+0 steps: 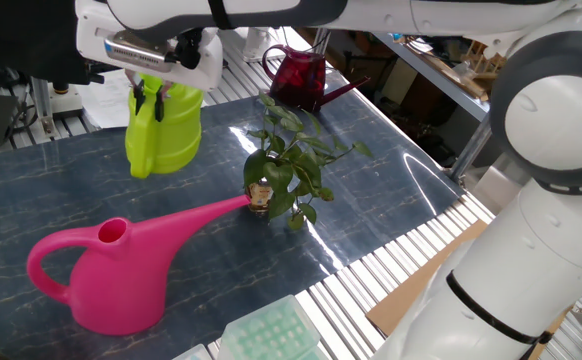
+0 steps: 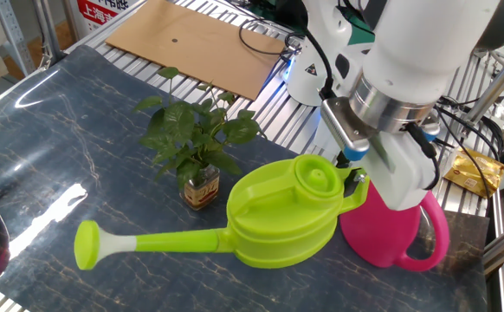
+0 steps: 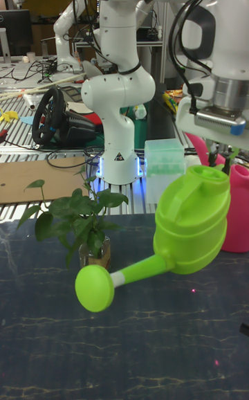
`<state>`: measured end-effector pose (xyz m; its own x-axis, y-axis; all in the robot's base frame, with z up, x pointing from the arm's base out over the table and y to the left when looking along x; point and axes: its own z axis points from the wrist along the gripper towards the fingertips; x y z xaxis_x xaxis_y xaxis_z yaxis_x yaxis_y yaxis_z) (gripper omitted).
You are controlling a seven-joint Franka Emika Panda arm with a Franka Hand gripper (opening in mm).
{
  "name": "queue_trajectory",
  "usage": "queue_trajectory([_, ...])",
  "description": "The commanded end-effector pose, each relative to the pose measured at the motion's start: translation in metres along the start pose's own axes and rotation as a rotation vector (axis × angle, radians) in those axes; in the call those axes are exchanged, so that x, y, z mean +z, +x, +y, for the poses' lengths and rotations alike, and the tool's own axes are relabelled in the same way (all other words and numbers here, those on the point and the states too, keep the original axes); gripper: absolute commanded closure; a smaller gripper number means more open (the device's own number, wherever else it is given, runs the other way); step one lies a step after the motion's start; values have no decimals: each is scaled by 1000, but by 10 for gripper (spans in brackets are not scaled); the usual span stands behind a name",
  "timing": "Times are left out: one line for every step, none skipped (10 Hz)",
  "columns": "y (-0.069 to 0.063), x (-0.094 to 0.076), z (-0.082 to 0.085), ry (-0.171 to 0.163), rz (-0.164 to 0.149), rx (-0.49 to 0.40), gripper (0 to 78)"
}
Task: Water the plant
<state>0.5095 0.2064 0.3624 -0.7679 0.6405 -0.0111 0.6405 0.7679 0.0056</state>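
Observation:
The plant (image 1: 283, 160) is a leafy sprig in a small brown labelled jar (image 2: 202, 189), standing mid-table; the tall fixed view shows the plant (image 3: 75, 219) at the left. My gripper (image 2: 353, 178) is shut on the handle of a lime-green watering can (image 2: 282, 221), held above the table beside the plant. The can's spout head (image 2: 87, 245) points out in front of the jar, lower than the leaves. In one fixed view the gripper (image 1: 149, 98) grips the can (image 1: 161, 125) from above. The tall fixed view shows the can (image 3: 194, 223) tilted spout-down under the gripper (image 3: 225, 158).
A pink watering can (image 1: 111, 275) lies on the table with its spout tip in the air, away from the jar. A dark red watering can (image 1: 299, 75) stands at the far edge. A mint-green tray (image 1: 271, 335) sits at the near edge. Cardboard (image 2: 191, 39) lies beyond the table.

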Motion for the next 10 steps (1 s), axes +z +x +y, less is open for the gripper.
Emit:
queue_trajectory([1, 2, 2, -27, -6, -54, 762])
queue_trajectory([0, 4, 2, -26, -5, -57, 762])
queue_trajectory([0, 8, 2, -27, -5, -61, 762])
queue_trajectory([1, 11, 1, -28, -7, -65, 762])
queue_trajectory([0, 21, 1, -35, -21, -73, 762])
queue_trajectory([-1, 28, 2, -38, -24, -81, 762])
queue_trajectory([-2, 36, 3, -39, -26, -84, 762])
queue_trajectory([-3, 45, 4, -43, -30, -86, 762])
queue_trajectory([-4, 53, 4, -48, -36, -90, 762])
queue_trajectory([-5, 57, 4, -48, -36, -93, 762])
